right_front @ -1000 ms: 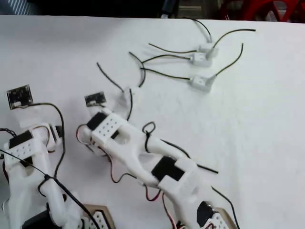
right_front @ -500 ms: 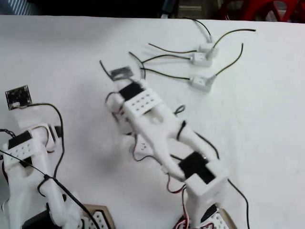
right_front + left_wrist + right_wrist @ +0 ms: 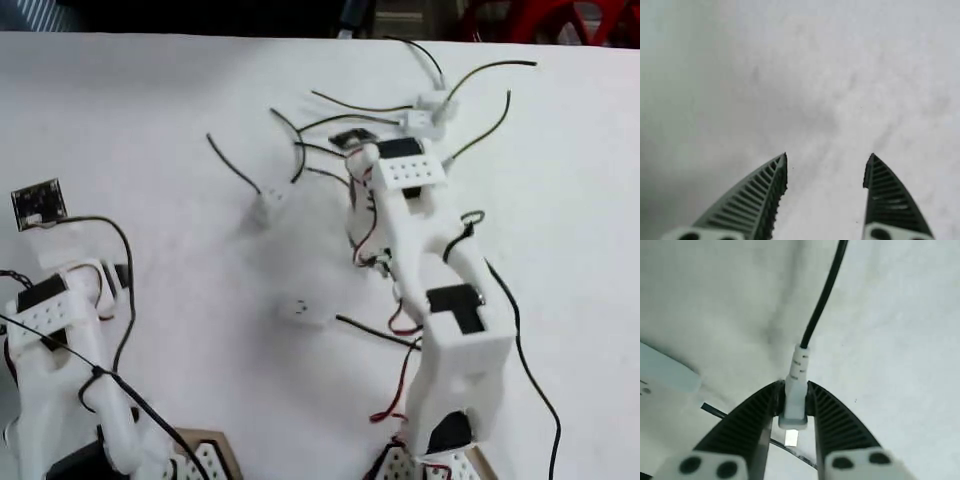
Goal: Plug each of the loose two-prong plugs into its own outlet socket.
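My right gripper (image 3: 792,387) is shut on a white two-prong plug (image 3: 794,405); its black cable (image 3: 822,295) runs away from the fingers and its metal prongs show below them. A white outlet socket (image 3: 665,372) lies close beside the held plug. In the high view the right arm (image 3: 405,180) stretches to the far cluster of white sockets (image 3: 420,122) with black leads. A white socket (image 3: 270,205) with a black wire lies left of that arm. Another white socket (image 3: 305,310) lies nearer the front. My left gripper (image 3: 827,160) is open over bare white table.
The left arm (image 3: 50,320) stays folded at the front left corner of the white table (image 3: 150,100), with its cables looped around it. Black leads (image 3: 480,70) fan out from the sockets toward the far edge. Open table lies at the right.
The right arm has swung from the socket at centre left across to the right and farther out, ending at the socket cluster. The left arm has not moved.
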`<act>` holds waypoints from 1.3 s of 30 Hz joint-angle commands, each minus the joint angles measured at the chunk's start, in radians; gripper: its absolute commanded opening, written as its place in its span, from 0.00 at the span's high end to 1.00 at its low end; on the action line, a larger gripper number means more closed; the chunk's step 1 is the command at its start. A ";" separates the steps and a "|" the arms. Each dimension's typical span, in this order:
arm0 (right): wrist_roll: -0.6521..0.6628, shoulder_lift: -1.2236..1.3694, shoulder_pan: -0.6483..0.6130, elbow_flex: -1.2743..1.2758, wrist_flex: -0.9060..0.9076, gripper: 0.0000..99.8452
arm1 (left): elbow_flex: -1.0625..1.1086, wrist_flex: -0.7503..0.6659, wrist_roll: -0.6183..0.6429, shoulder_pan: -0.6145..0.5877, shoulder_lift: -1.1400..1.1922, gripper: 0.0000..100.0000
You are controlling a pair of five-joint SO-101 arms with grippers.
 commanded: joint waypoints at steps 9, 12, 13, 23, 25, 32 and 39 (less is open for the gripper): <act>0.025 0.062 -0.004 -0.014 -0.042 0.94 | -0.006 -0.018 0.000 -0.010 -0.035 0.75; 0.025 0.062 -0.008 -0.014 -0.041 0.92 | -0.006 -0.018 0.000 -0.010 -0.035 0.75; 0.025 0.064 -0.008 -0.014 -0.044 0.92 | -0.006 -0.018 0.000 -0.010 -0.035 0.75; -0.034 0.071 -0.002 -0.086 -0.039 0.92 | -0.006 -0.018 0.000 -0.010 -0.035 0.75; -0.034 0.073 -0.005 -0.095 -0.036 0.92 | -0.006 -0.018 0.000 -0.010 -0.035 0.75; -0.034 0.074 -0.012 -0.094 0.001 0.95 | -0.006 -0.018 0.000 -0.010 -0.035 0.75; -0.032 0.073 0.001 -0.095 0.076 0.94 | -0.006 -0.018 0.000 -0.010 -0.035 0.75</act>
